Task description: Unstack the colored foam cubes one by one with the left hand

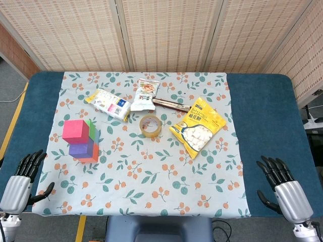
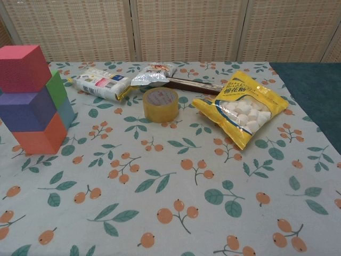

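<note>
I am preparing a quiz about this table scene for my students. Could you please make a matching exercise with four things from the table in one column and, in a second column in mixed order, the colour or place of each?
Things:
1. top foam cube
2. tape roll
3. marshmallow bag
4. left hand

Descriptions:
A. yellow, lying on the right part of the cloth
B. pink, highest in the stack
C. open, at the table's near left corner, holding nothing
D. yellowish ring, near the middle of the cloth

Pairs: 1-B, 2-D, 3-A, 4-C
</note>
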